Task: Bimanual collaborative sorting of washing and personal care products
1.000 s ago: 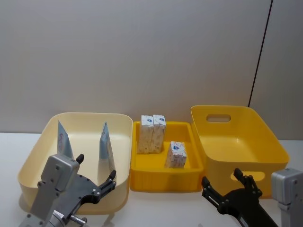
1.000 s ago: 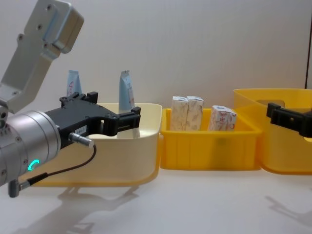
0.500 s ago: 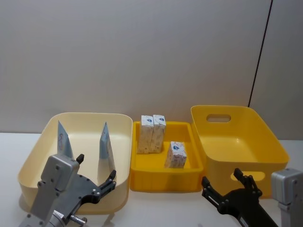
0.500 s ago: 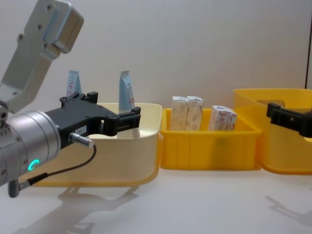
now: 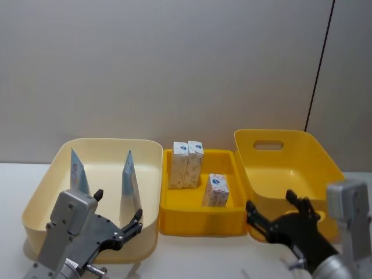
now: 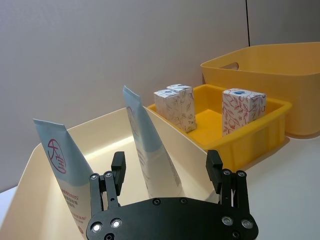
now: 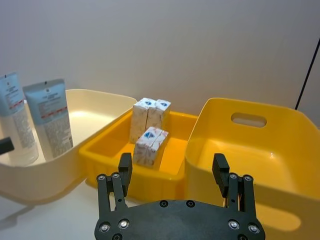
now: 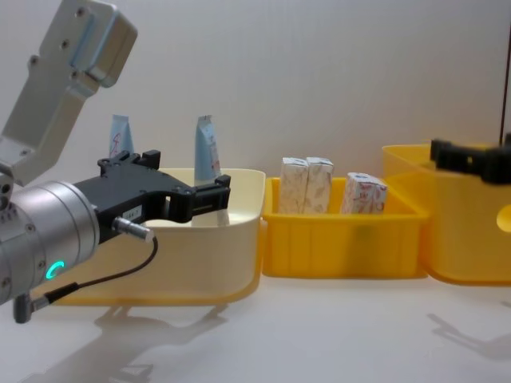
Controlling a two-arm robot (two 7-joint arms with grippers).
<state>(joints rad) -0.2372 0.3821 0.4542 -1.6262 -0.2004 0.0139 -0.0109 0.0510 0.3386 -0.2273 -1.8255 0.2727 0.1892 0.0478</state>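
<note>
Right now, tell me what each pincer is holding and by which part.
Nothing is held. The left pincer is open before the cream plastic bin, the right pincer open near the deep yellow plastic bin.

tubes [image 5: 130,174] pale blue | packs [image 5: 215,190] white, reddish print | cream bin [image 5: 43,192] | yellow bins [image 5: 290,174]

the cream bin [image 5: 104,157], the yellow tray [image 5: 200,224] and the large yellow bin [image 5: 290,174] are seen as smooth moulded plastic with a soft sheen. the pale-blue tubes [image 5: 131,174] are shown as glossy plastic, the white packs [image 5: 215,190] as matt printed card. the left gripper [image 5: 118,204] and right gripper [image 5: 271,200] are finished in matt black; the left wrist housing [image 8: 44,231] is seen as satin grey metal.
</note>
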